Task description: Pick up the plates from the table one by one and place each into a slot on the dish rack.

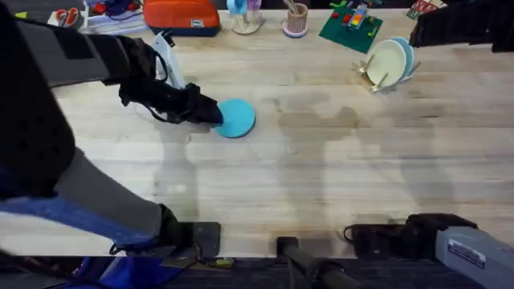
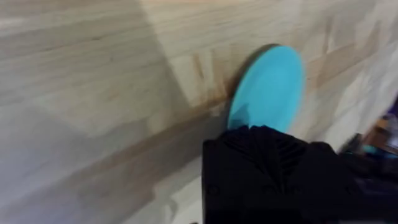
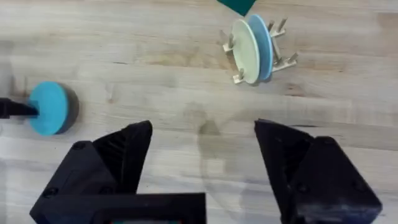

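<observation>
The turquoise plate (image 1: 238, 119) is at the left middle of the table (image 1: 321, 177). My left gripper (image 1: 215, 114) reaches in from the left and is shut on that plate's near rim. In the left wrist view a black finger (image 2: 261, 155) covers the plate's (image 2: 270, 84) edge. From the right wrist view the plate (image 3: 48, 107) looks tipped off the wood, with a shadow beside it. The dish rack (image 1: 377, 79) stands at the back right, holding a cream plate (image 1: 385, 61) and a pale blue plate (image 1: 405, 54) upright in its slots. My right gripper (image 3: 204, 134) hangs open above bare wood, far from the turquoise plate.
Along the back edge are an orange case (image 1: 181, 16), a wooden pen cup (image 1: 295, 20) and a green brick baseplate (image 1: 352, 28). A dark shape (image 1: 462, 28) overhangs the back right corner. Bare wood stretches between the turquoise plate and the rack.
</observation>
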{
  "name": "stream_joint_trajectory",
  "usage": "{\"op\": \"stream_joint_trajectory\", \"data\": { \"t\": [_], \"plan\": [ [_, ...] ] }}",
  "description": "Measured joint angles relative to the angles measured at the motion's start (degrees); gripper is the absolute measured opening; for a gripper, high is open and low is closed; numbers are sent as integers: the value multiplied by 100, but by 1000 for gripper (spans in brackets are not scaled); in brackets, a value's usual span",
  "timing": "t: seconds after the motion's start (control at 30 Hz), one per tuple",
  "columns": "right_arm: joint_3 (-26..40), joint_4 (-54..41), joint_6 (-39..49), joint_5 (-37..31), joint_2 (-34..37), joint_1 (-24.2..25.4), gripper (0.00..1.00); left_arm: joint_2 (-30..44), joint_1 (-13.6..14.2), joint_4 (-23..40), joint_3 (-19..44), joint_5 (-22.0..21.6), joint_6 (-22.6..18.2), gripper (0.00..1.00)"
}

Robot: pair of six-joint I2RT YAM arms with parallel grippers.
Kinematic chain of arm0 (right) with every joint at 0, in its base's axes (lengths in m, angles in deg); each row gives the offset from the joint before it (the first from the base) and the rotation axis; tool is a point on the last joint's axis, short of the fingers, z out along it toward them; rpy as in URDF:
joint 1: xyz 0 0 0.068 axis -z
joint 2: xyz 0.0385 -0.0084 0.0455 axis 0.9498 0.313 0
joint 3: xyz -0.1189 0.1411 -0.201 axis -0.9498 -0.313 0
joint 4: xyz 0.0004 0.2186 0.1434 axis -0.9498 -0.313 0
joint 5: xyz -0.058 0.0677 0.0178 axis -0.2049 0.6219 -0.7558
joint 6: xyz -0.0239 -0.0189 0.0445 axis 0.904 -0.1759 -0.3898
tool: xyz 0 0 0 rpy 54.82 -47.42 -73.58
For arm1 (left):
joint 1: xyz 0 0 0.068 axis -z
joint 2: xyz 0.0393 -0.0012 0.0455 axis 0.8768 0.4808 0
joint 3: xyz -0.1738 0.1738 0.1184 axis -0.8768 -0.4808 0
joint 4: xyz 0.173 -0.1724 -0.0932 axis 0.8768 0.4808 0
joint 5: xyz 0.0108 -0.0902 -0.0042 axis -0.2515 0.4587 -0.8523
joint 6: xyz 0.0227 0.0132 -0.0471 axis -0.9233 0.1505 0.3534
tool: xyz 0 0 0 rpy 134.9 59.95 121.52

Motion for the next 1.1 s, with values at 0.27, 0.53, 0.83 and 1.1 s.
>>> {"op": "stream_joint_trajectory", "data": {
  "t": [0.27,0.53,0.83,1.1],
  "plan": [
    [-1,0,0,0,0,0,994,675,-61,-249,66,1030,67,41],
    [-1,0,0,19,0,0,994,712,-66,-252,68,1089,78,41],
    [41,0,-2,981,217,0,995,712,-66,-252,68,1089,78,41],
    [47,58,-5,2109,1224,-1,995,712,-66,-252,68,1089,75,41]
  ]
}}
